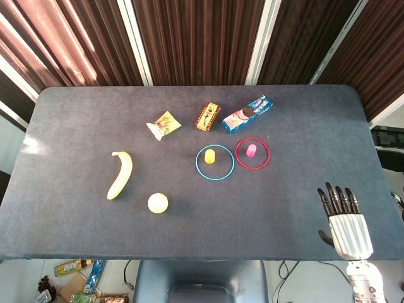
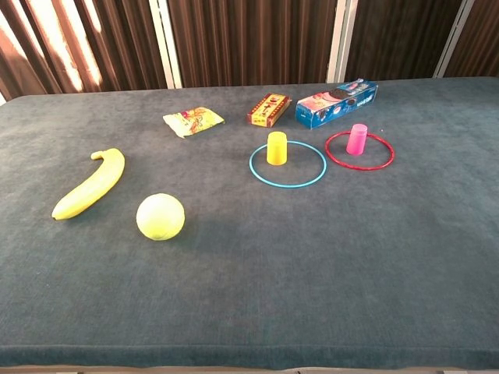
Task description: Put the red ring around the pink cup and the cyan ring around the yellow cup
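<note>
- Dark curtains hang behind a blue-grey cloth surface (image 2: 249,296) that carries all the things.
- The pink cup (image 2: 357,139) stands upside down inside the red ring (image 2: 359,150), which lies flat around it – the cup sits toward the ring's far side.
- The yellow cup (image 2: 277,148) stands upside down within the cyan ring (image 2: 288,164), near its far left rim.
- Behind the cups lie a blue cookie box (image 2: 337,103), a red snack box (image 2: 269,109) and a yellow packet (image 2: 192,121).
- A banana (image 2: 90,184) and a yellow ball (image 2: 161,216) lie at the left.
- The right hand (image 1: 343,221) shows only in the head view, at the surface's near right corner – fingers spread, holding nothing, well apart from the rings.
</note>
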Tool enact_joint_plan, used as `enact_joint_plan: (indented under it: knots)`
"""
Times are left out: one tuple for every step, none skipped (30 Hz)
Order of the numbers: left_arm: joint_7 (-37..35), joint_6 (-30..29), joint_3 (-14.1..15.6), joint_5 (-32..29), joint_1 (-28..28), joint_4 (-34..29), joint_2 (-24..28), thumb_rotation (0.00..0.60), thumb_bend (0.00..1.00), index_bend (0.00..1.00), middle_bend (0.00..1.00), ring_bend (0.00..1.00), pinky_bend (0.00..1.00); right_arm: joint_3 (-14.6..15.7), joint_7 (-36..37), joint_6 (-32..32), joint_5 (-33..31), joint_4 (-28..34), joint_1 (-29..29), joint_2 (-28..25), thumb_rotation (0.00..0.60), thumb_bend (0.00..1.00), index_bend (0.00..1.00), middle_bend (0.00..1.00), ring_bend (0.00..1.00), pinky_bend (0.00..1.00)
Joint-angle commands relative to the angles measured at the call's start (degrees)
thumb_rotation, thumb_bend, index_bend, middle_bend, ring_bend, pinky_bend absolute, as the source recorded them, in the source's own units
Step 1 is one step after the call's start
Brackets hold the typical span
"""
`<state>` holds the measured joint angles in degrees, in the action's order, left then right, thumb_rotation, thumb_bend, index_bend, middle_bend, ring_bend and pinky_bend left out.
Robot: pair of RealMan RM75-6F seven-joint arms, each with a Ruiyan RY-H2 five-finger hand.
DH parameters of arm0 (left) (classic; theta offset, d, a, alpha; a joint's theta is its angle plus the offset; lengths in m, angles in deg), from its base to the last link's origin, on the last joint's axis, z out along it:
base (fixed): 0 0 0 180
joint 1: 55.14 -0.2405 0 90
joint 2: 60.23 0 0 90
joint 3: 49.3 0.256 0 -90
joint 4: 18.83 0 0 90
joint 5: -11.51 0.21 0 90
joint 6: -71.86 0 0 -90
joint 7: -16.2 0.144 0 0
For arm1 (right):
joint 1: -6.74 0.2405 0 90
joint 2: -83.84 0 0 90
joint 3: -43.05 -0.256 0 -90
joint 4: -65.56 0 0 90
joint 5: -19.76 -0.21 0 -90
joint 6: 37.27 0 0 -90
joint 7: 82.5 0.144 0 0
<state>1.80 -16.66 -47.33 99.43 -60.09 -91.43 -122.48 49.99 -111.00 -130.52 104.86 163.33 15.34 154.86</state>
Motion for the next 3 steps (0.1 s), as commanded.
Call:
enact_joint_plan:
  knots:
    - [-0.1, 0.0, 0.0, -0.1, 0.0, 0.0, 0.0, 0.6, 0.41, 0.06, 0.0, 0.0, 0.15, -0.3, 0.4, 0.8, 0.2, -0.1, -0.4, 0.2, 0.6, 0.21, 0.0, 0.01, 0.0, 0.09]
    - [-0.1, 0.1, 0.0, -0.1, 0.0, 0.0, 0.0, 0.6, 0.41, 0.06, 0.0, 0.0, 0.15, -0.5, 0.6, 1.2, 0.2, -0.1, -0.4, 0.2, 0.6, 0.22, 0.0, 0.01, 0.0, 0.09]
    - [-0.2, 0.1, 0.0, -0.2, 0.0, 0.1, 0.0, 0.6, 0.41, 0.06, 0.0, 0.0, 0.15, -0.7, 0.9, 1.6, 0.3, -0.2, -0.4, 0.3, 0.6, 0.21, 0.0, 0.01, 0.0, 0.09]
